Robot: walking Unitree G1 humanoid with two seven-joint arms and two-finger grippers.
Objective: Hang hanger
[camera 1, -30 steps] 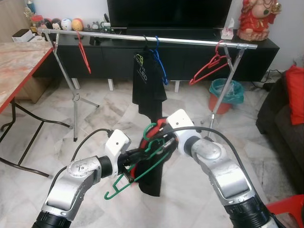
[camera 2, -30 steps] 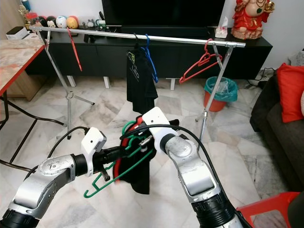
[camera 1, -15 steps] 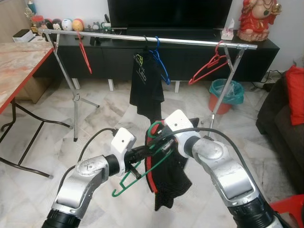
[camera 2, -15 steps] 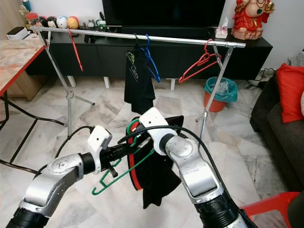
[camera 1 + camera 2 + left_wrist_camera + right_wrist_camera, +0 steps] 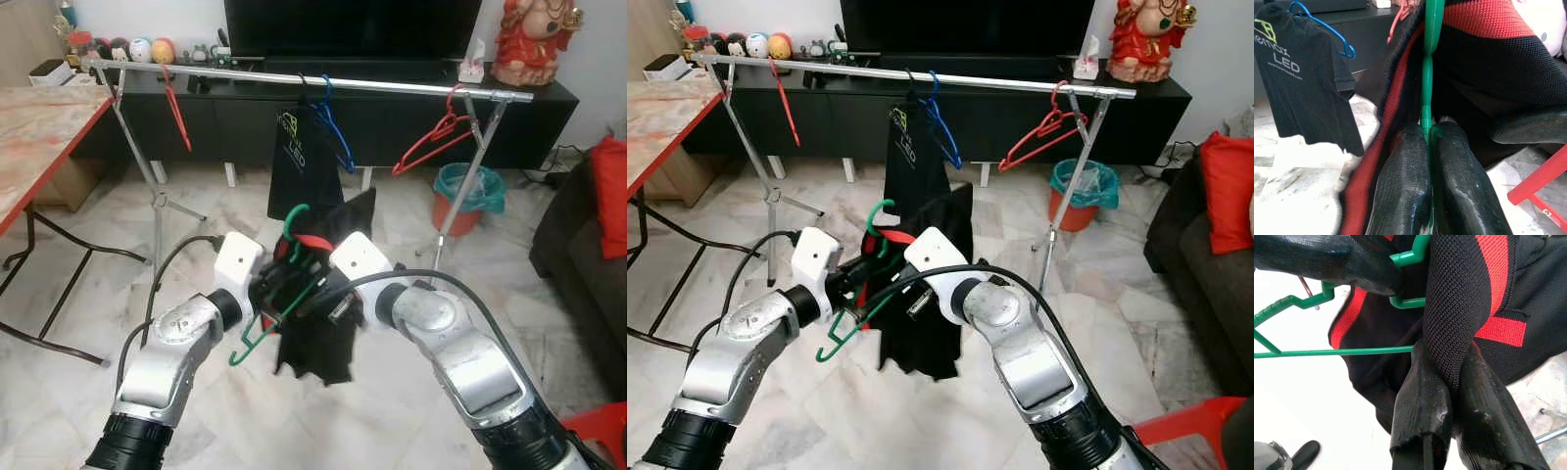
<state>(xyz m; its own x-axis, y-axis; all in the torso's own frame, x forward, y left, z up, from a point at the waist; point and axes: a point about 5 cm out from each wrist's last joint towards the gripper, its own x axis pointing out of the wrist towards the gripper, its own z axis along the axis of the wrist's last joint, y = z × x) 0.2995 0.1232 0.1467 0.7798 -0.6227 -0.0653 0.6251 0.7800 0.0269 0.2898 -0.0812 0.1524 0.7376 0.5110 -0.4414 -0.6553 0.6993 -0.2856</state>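
Carry step judged: green plastic hanger (image 5: pixel 1426 93) is pinched between left gripper (image 5: pixel 1428 128) fingers; black-and-red knit garment (image 5: pixel 1464 308) clamped by right gripper (image 5: pixel 1449 382) fingers. Next, hook must be lifted onto silver metal rail (image 5: pixel 294 78) beyond.

I see marble floor (image 5: pixel 59 411); clothes rack (image 5: pixel 313 81) legs standing on it, teal bin (image 5: pixel 468 196) beside rack's right leg.

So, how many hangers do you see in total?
5: red hanger at the rail's left end, black and blue mid-rail, red at the right end, green hanger in the grippers. Others may be hidden.
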